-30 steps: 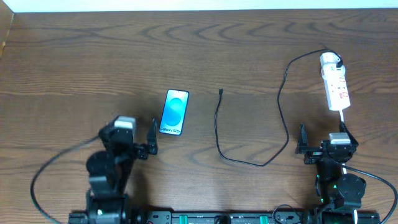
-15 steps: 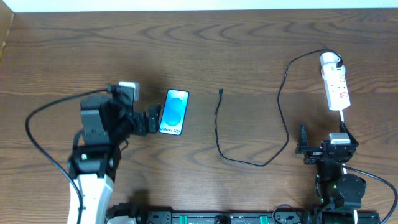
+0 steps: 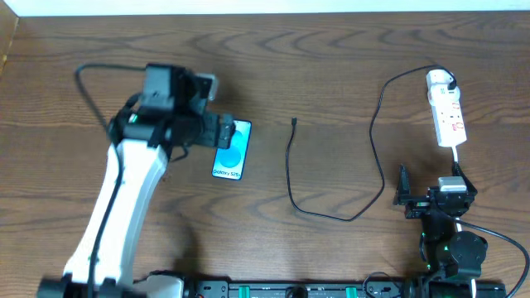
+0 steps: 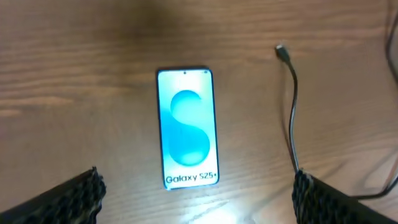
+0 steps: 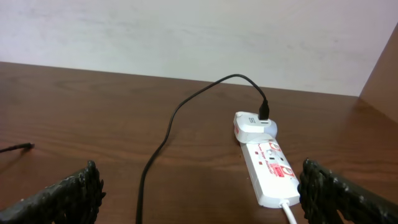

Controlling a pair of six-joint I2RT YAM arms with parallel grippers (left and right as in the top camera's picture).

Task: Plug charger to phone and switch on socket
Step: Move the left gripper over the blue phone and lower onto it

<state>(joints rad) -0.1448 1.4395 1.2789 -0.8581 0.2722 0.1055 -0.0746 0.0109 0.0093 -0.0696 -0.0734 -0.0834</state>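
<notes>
the phone lies flat, screen up, left of centre, the charger tip near its right, not touching. the left arm stretches from the near left, its gripper above the phone's far end, jaws wide apart, empty. the right gripper sits near right, also spread, facing the socket.

Overhead, left gripper hides phone top-left corner; left wrist view loses charger behind a finger; socket switch position too small to tell.
</notes>
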